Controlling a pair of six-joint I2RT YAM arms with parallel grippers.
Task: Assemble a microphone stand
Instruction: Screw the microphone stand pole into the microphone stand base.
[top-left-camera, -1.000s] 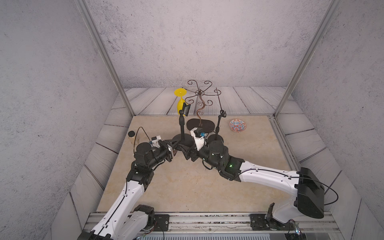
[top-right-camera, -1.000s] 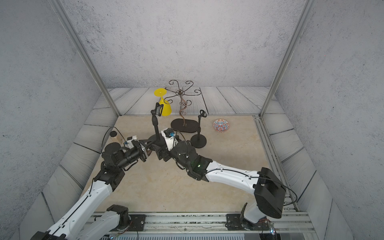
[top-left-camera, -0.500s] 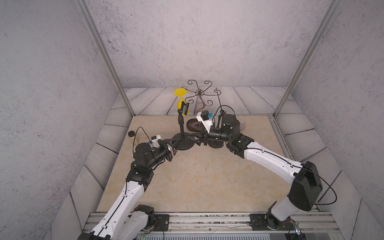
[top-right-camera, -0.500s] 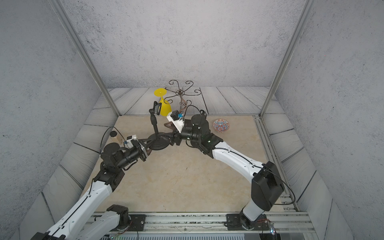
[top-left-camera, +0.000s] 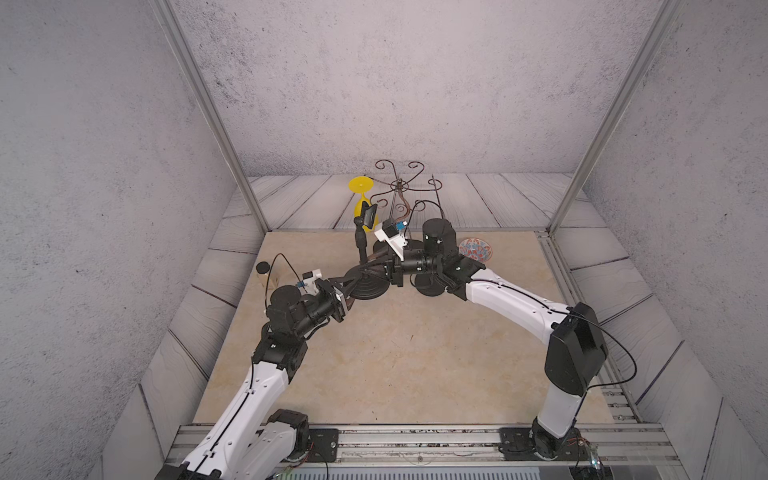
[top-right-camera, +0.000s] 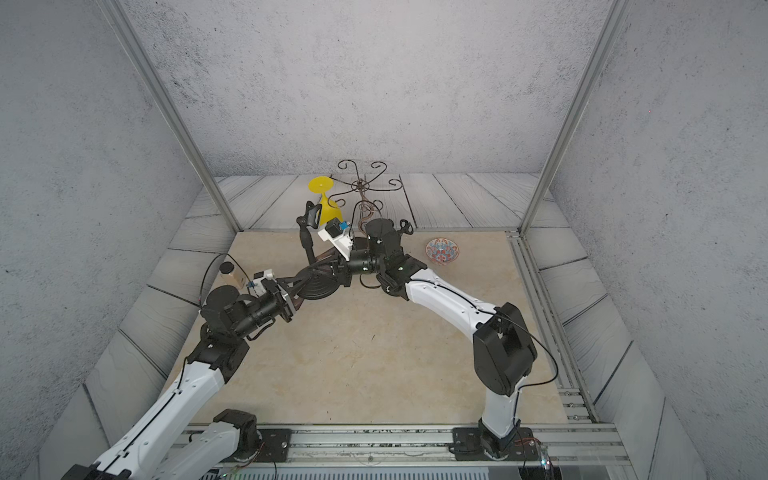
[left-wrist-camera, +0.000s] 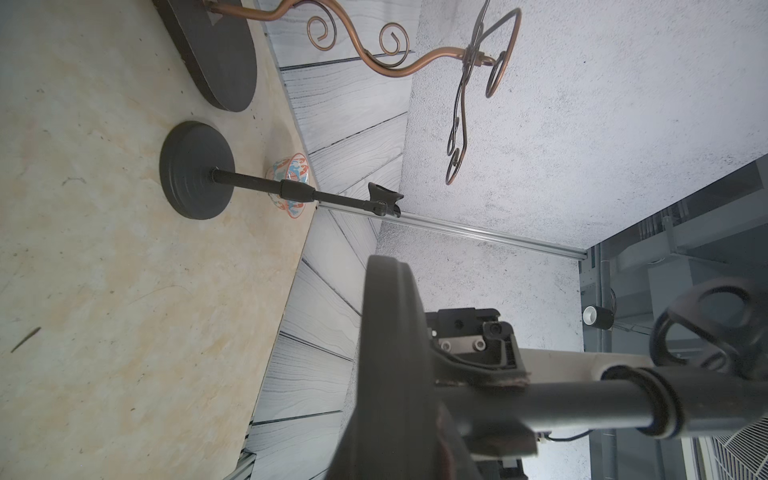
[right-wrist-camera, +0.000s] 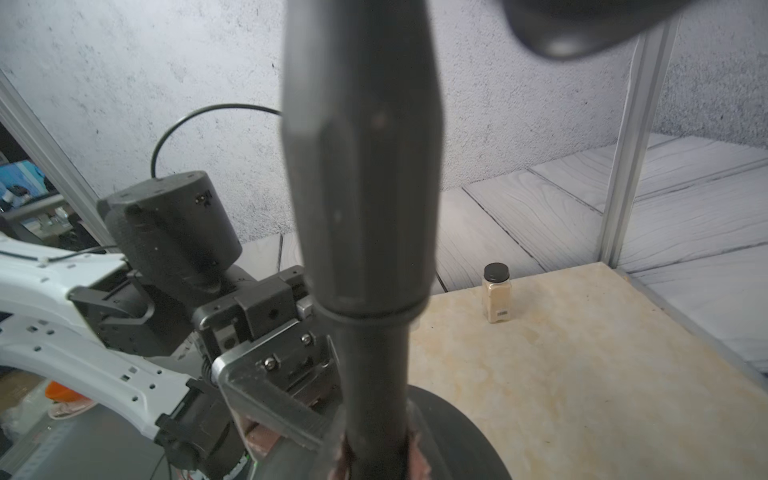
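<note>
A black microphone stand is held up in the air over mid-table in both top views: round base, upright pole and clip at the top. My left gripper is shut on the base's near-left rim, seen edge-on in the left wrist view as the base. My right gripper reaches in from the right and is shut on the pole just above the base. In the right wrist view the pole fills the middle and the right gripper clamps it low down.
A second small microphone stand stands behind my right arm, its clip showing above it. A copper scroll stand, a yellow goblet, a patterned bowl and a spice jar line the back and left.
My right arm swung from the front of the base round to its right side, and its jaws closed on the pole. The left arm kept its hold on the base.
</note>
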